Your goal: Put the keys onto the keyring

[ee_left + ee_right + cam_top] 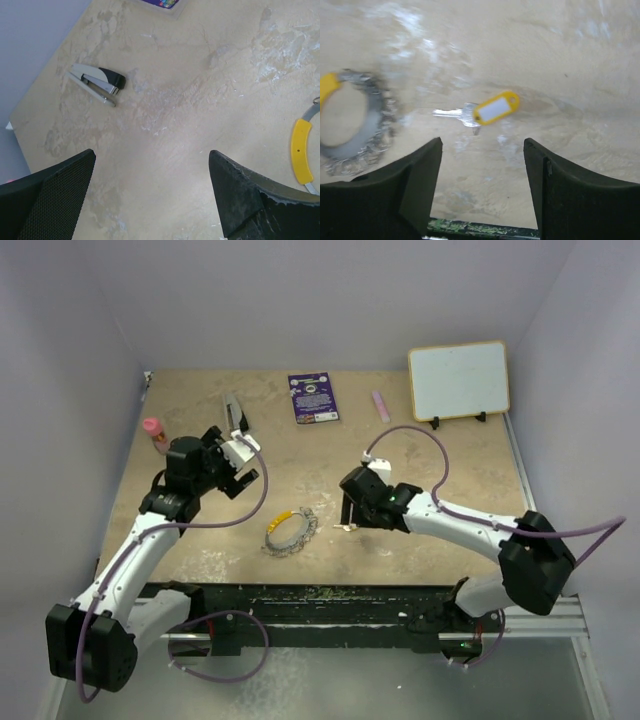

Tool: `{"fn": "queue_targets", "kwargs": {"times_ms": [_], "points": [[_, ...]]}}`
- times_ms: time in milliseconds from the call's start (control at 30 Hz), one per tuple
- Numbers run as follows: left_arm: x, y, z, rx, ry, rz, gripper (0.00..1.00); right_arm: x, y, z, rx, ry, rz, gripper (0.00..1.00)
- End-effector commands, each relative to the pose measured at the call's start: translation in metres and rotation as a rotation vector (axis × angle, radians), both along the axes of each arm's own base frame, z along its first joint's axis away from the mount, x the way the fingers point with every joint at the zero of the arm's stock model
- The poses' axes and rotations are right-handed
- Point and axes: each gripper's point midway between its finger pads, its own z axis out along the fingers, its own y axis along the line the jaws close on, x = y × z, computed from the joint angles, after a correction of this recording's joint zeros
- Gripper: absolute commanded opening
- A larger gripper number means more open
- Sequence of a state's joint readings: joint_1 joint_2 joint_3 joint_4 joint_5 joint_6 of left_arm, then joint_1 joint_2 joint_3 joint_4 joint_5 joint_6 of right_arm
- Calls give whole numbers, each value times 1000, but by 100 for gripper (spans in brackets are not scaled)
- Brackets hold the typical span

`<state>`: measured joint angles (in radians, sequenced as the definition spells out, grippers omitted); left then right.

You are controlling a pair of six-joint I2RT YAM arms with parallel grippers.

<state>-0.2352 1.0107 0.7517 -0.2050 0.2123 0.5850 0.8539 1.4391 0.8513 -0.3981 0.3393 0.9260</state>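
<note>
Worktop (420,470): beige, mottled, carrying every item listed below; whiteboard (458,380): propped upright at the far edge, well beyond the right fingers (350,508).

Left fingers (238,458): spread wide, nothing between them, nothing touched; the left wrist view shows only bare worktop in the gap.

Right fingers: spread wide and empty; both fingertips are clear of every item.

Purple card (313,397): lies flat, well beyond both sets of fingers, roughly in line with the space between them.

Stapler (97,82): grey and black, closed, lying on its side; well beyond the left fingers, on the left of that wrist view.

Keyring (288,530): silvery beaded loop with a yellow segment, lying flat on the worktop between the two sets of fingers; in the right wrist view it sits beyond the finger at the view's left; in the left wrist view only its yellow arc shows, at the right edge, beyond the finger on that side; neither set of fingers touches it.

Key (477,112): silvery blade with a yellow tag bearing a white label; lies flat on the worktop just beyond the gap of the right fingers, about centred on it; blade points toward the keyring; near the keyring but apart from it, not threaded on; whether a second key lies under the tag cannot be told.
</note>
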Motion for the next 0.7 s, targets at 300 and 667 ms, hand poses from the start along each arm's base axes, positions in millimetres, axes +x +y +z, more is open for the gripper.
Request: {"fn": "queue_targets", "kwargs": {"times_ms": [300,667], "points": [[-12,37,12,-115,-6,176,98,75,144,60,-9,-257,703,57],[-16,40,16,-146,7,180,98,58,155,22,-5,-178,903,42]]}}
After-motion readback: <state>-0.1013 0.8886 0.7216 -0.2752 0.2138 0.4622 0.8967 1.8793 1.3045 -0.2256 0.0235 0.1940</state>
